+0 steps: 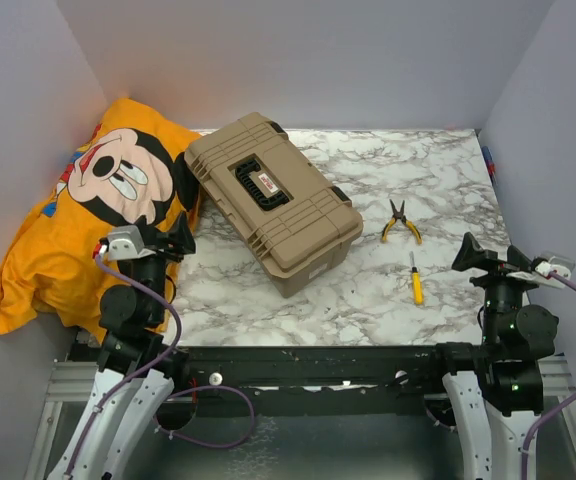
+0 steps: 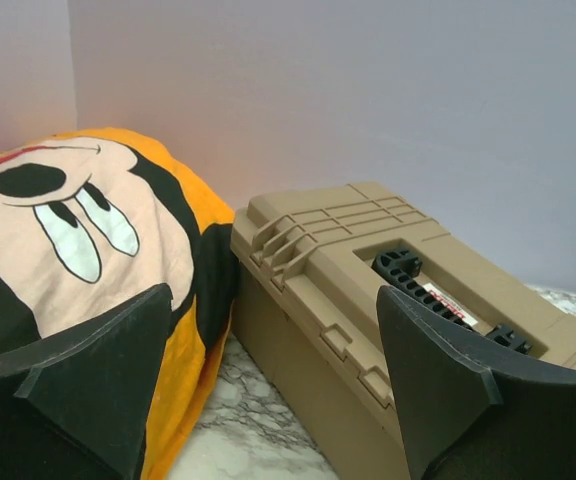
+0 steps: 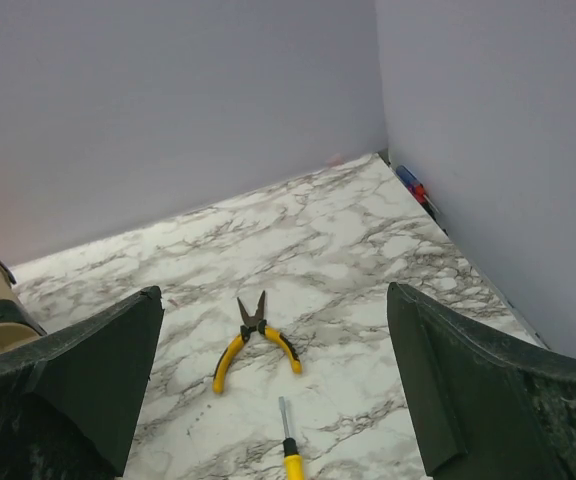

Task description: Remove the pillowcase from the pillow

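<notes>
Left gripper [image 1: 176, 238] and right gripper [image 1: 480, 256] both gape apart, empty, the pillowcase [image 1: 63, 235] lying just beside the toolbox [image 1: 273, 200].

Left hand [image 1: 180, 240] jaws spread wide; right hand [image 1: 471, 256] same (both arms held high near bases).

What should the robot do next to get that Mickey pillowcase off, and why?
Probably reach the left gripper toward the pillowcase and pinch a loose fold. Both it and the right gripper are open and empty, and the pillowcase lies on the left, beside the toolbox, nearest the left arm. Where its opening is, I cannot tell.
</notes>
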Robot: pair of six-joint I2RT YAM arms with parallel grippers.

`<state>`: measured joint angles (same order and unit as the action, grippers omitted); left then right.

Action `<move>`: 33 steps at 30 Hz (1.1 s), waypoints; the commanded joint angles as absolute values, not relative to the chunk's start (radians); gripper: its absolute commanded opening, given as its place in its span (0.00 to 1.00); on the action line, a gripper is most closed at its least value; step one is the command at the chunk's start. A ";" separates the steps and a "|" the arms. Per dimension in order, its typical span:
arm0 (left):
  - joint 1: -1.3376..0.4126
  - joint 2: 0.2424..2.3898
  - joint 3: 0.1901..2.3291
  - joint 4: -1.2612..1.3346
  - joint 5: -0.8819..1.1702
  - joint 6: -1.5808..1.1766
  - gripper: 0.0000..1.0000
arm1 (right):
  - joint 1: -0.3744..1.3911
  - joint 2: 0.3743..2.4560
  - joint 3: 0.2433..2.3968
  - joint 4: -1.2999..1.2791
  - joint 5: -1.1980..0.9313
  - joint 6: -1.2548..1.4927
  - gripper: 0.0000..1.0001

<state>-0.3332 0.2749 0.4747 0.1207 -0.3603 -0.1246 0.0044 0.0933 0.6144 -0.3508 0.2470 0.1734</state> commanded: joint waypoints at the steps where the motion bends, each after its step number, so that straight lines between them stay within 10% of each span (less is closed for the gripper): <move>1: -0.325 0.322 0.496 0.109 -0.299 -0.156 0.85 | 0.000 0.070 0.600 -0.327 0.238 0.172 1.00; 33: -0.322 0.651 0.525 -0.212 0.098 -0.582 0.85 | 0.029 0.135 0.610 -0.346 0.232 0.176 1.00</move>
<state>-0.3264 0.6350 0.5503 -0.1745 -0.0547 -0.5102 0.0208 0.1230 0.6079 -0.3408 0.2470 0.1753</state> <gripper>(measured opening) 0.847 0.998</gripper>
